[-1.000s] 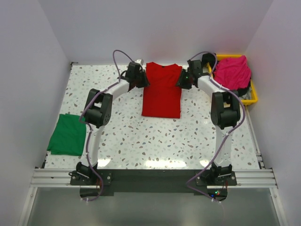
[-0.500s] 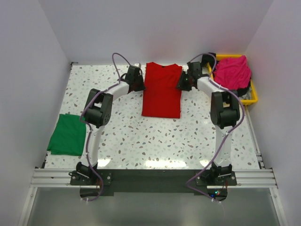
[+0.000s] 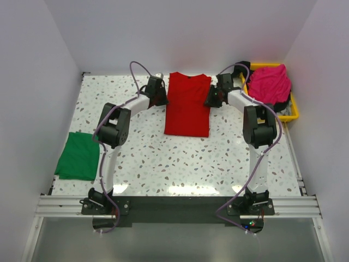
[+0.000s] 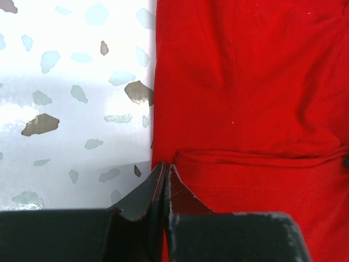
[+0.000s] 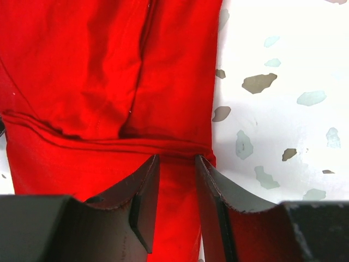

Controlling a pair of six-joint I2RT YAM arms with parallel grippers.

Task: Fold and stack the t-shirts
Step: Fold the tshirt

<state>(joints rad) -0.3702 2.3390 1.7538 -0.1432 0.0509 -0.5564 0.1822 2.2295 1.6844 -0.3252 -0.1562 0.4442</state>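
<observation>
The red t-shirt (image 4: 245, 109) ran off the left wrist view ahead and right of the left gripper (image 4: 165, 165); whether its closed tips pinched cloth was unclear. The right gripper (image 5: 177, 160) hid the hem beneath its fingers.

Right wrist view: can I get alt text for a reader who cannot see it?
A red t-shirt fills the left, a fold crossing it. The right gripper, jaws slightly apart, sits at the shirt's edge; speckled table on the right.

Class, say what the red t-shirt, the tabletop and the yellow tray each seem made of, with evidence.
Red t-shirt: soft matte knit cloth, probably cotton; creases, stitched hem.
Tabletop: glossy terrazzo-look surface, stone or laminate unclear; speckles, glare.
Yellow tray: likely rigid plastic; smooth, uniform rim.
</observation>
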